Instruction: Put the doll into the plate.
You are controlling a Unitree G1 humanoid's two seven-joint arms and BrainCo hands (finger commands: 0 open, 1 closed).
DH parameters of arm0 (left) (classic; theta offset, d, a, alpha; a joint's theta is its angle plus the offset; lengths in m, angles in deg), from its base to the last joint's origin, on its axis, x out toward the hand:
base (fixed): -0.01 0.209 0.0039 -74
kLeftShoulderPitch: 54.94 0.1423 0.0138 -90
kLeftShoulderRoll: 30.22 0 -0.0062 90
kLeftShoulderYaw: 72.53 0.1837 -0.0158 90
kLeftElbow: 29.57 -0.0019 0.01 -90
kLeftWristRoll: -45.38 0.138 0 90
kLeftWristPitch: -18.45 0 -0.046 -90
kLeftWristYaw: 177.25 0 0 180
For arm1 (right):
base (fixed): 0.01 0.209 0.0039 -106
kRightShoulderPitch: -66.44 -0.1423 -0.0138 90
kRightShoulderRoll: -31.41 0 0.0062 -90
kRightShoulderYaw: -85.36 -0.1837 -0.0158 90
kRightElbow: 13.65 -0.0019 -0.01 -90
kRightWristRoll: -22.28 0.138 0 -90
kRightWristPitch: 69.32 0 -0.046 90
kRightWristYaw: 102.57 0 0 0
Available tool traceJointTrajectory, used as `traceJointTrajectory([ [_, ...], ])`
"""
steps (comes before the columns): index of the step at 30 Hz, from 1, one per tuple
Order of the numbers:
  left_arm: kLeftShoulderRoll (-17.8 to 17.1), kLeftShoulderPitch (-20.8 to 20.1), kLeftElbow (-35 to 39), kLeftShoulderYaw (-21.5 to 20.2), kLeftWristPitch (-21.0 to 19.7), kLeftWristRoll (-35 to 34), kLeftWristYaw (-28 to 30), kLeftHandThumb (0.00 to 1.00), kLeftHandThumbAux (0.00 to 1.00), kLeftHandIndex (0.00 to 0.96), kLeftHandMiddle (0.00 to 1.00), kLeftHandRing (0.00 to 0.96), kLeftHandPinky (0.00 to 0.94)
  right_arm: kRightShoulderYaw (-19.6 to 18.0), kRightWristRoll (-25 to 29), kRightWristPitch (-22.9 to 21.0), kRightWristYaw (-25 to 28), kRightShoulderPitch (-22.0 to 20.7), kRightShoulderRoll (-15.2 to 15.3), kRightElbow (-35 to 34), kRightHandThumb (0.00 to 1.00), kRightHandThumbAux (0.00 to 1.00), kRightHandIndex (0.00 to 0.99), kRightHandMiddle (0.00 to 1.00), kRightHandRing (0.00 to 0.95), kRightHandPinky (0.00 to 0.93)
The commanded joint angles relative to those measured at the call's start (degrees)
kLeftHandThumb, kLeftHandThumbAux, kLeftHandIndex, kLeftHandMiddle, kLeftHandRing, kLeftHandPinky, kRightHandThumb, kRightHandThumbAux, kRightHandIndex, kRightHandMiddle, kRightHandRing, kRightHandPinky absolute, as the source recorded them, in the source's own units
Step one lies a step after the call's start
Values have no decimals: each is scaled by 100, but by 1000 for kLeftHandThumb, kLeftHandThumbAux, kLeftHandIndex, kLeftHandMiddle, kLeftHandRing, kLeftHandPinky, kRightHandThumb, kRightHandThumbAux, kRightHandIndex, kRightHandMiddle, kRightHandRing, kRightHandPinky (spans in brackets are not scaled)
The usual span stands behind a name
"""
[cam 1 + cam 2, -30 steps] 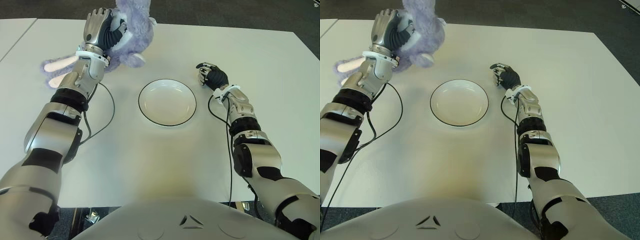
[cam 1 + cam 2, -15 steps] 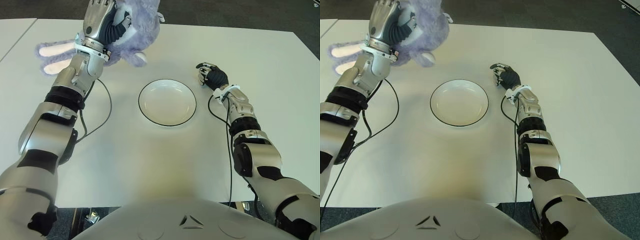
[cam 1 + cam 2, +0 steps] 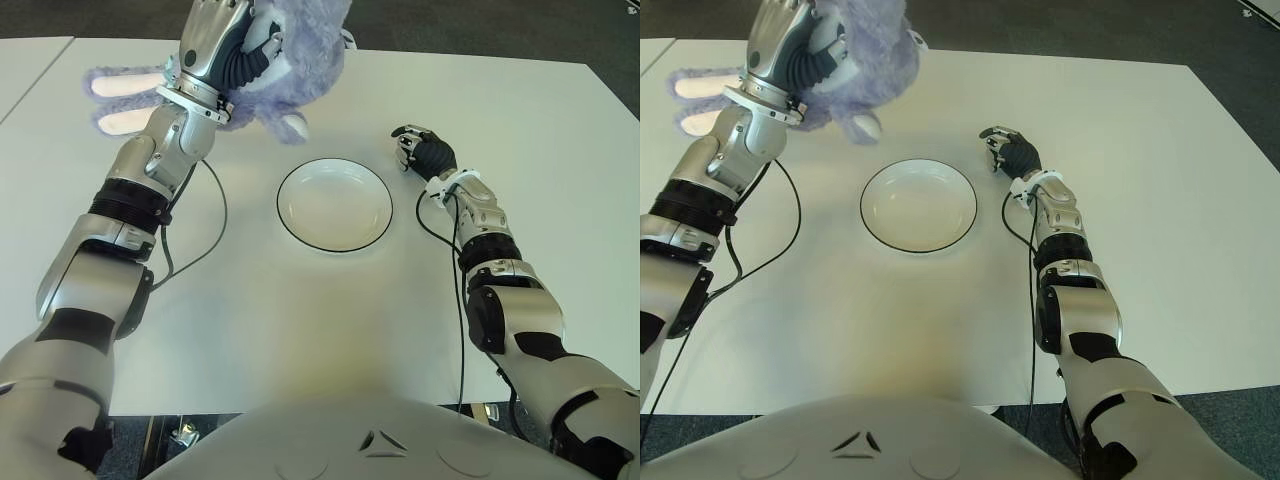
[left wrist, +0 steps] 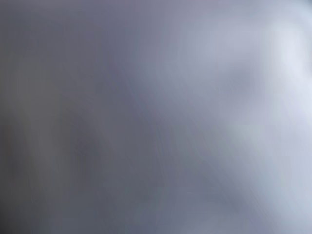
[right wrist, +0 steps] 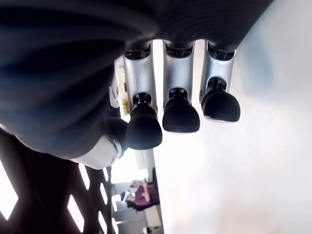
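A fluffy purple rabbit doll (image 3: 300, 55) with long pink-lined ears (image 3: 125, 85) hangs in the air above the table's far left part. My left hand (image 3: 225, 45) is shut on its body, up and to the left of the plate. The left wrist view is filled by blurred purple fur (image 4: 156, 117). The white plate (image 3: 334, 204) with a dark rim lies empty in the middle of the table. My right hand (image 3: 418, 148) shows just right of the plate, fingers curled and holding nothing (image 5: 178, 114).
The white table (image 3: 300, 320) stretches wide around the plate. A black cable (image 3: 205, 235) loops on it left of the plate, another (image 3: 440, 230) runs along my right forearm. Dark floor lies beyond the far edge.
My left hand has lifted the doll and carried it to the right, toward the plate. The right hand has not moved.
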Motion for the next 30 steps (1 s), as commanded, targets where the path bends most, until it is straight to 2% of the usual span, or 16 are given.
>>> traceJointTrajectory([
  [1, 1, 55, 42, 55, 206, 106, 122, 1000, 659, 929, 922, 894, 798, 106, -194, -290, -79, 416, -98, 365, 688, 728, 438, 833, 821, 817],
  [11, 108, 10, -163, 141, 568, 142, 188, 1000, 669, 930, 921, 895, 760, 106, -193, -253, -80, 405, -104, 402, 687, 728, 438, 831, 819, 806],
  [20, 183, 148, -62, 226, 993, 37, 493, 1000, 670, 925, 916, 891, 772, 112, -200, -221, -106, 369, -129, 443, 688, 729, 438, 843, 830, 828],
  [23, 231, 179, 8, 247, 1126, 14, 589, 1000, 661, 912, 913, 894, 826, 123, -214, -224, -126, 343, -133, 477, 688, 729, 437, 850, 836, 833],
  [30, 343, 315, 218, 236, 1285, -26, 834, 1000, 651, 898, 905, 892, 858, 146, -226, -181, -117, 316, -139, 531, 688, 729, 438, 849, 835, 822],
])
